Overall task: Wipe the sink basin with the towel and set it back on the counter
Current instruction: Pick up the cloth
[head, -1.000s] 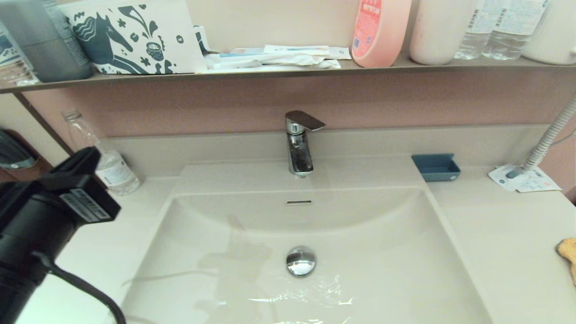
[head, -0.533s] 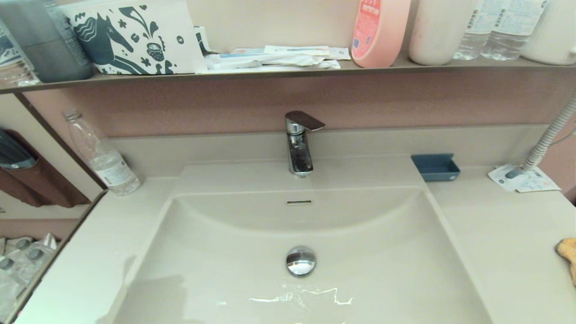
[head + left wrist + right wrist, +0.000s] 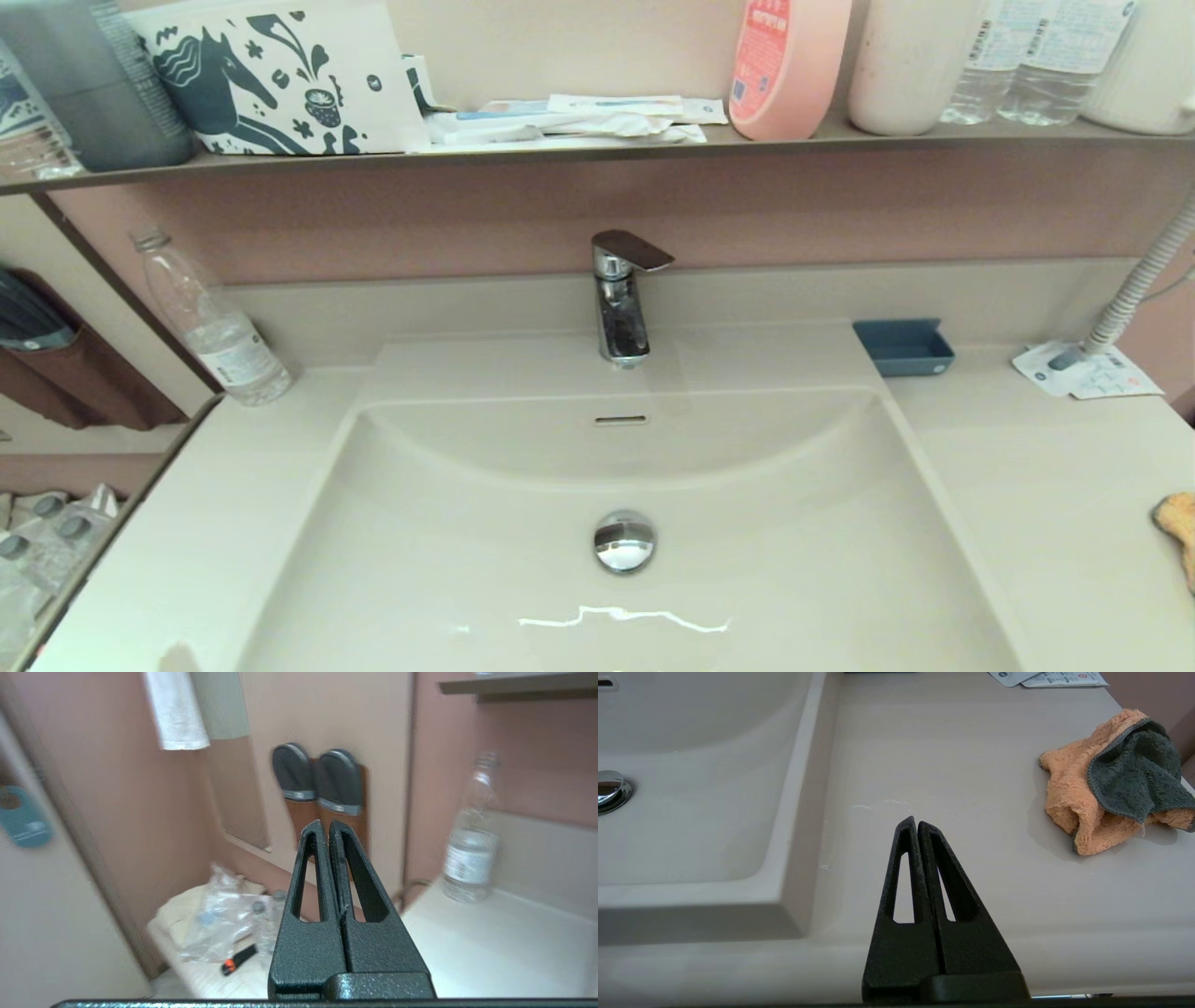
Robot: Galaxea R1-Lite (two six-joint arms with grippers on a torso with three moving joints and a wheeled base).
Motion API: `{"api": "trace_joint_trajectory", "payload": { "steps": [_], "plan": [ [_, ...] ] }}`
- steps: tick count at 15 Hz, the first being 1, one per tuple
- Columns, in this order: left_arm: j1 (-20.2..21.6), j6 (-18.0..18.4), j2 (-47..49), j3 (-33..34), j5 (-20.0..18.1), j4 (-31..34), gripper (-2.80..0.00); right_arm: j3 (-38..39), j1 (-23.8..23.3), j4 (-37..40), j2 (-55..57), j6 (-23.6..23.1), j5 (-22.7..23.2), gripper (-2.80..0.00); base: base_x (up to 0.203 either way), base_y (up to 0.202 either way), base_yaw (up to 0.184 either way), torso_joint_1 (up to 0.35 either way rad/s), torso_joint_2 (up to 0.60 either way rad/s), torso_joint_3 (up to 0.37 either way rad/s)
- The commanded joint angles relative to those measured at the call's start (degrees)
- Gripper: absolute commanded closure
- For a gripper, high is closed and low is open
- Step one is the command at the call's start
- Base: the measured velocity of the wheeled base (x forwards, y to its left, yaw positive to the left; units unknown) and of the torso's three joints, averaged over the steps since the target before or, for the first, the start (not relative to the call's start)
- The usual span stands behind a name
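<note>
Right gripper (image 3: 916,823) is seen closed and empty, tips pressed together, low over the counter (image 3: 952,756) just outside the sink basin (image 3: 691,826). The towel (image 3: 1069,798) is found crumpled on the counter ahead of those jaws, off to the side away from the basin, no clear long axis. Left gripper (image 3: 324,828), also closed and empty, is pointed off past the counter's far end, so the right arm is judged nearer.
</note>
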Motion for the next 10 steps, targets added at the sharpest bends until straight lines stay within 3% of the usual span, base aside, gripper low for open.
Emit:
{"api": "trace_joint_trajectory", "payload": {
  "steps": [1,3,5,10],
  "plan": [
    [-1.4,-2.3,-6.2,0.3,-4.9,6.2,0.00,0.0,0.0,0.0,0.0,0.0,0.0,0.00,0.000,0.000,0.000,0.000,0.00,0.000],
    [-2.6,-8.4,-8.1,0.0,-10.0,13.6,0.00,0.0,0.0,0.0,0.0,0.0,0.0,0.00,0.000,0.000,0.000,0.000,0.00,0.000],
    [-2.6,-12.2,-8.3,-0.7,-11.3,18.4,0.00,0.0,0.0,0.0,0.0,0.0,0.0,0.00,0.000,0.000,0.000,0.000,0.00,0.000],
    [0.5,-12.6,-16.8,-0.3,-13.9,28.1,0.00,0.0,0.0,0.0,0.0,0.0,0.0,0.00,0.000,0.000,0.000,0.000,0.00,0.000]
  ]
}}
